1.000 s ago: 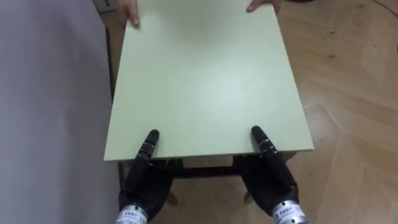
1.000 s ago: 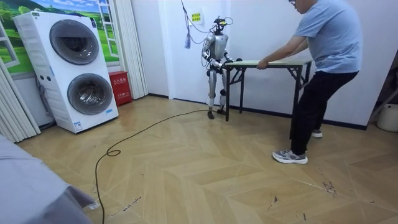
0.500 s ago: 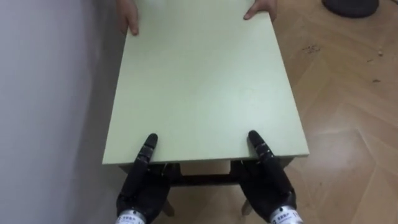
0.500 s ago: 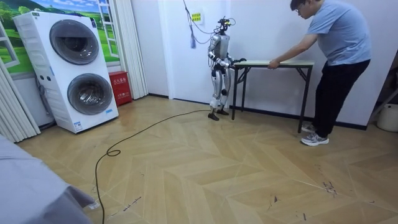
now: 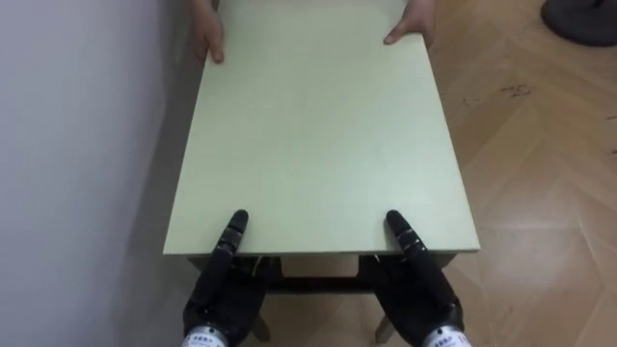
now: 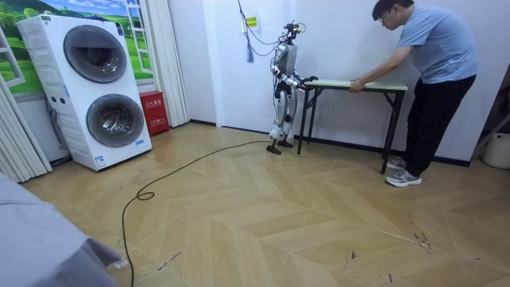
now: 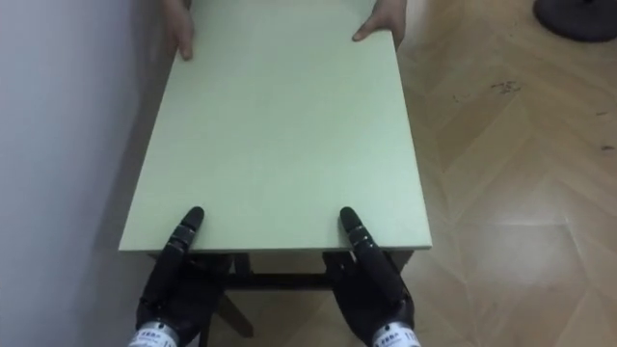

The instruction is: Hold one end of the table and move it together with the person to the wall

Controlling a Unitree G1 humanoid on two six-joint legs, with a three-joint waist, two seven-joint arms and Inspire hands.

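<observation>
The wall (image 5: 77, 145) runs close along the table's (image 5: 318, 145) left long side, with only a thin strip between them, so that flank is hemmed in. On the table's right lies open wooden floor (image 5: 540, 173). A dark round object (image 5: 583, 19) sits on it beyond the far right corner; I can't make out what it is.

In the room view, a stacked washer and dryer (image 6: 92, 88) and a small red box (image 6: 153, 112) stand well away from the table, towards the room view's left.

The table stands on its legs against the wall. My robot is at one short end and a person (image 6: 434, 72) leans in at the other. The person's hands (image 5: 207, 34) hold the two long sides of the top, about midway along.

At my end, the left hand (image 5: 220, 289) is near the left corner and the right hand (image 5: 419, 284) near the right corner. Each lays a straight thumb flat on the top, pointing away from me. The rest of each hand is tucked beneath the board, so each hand is clasping the edge.
</observation>
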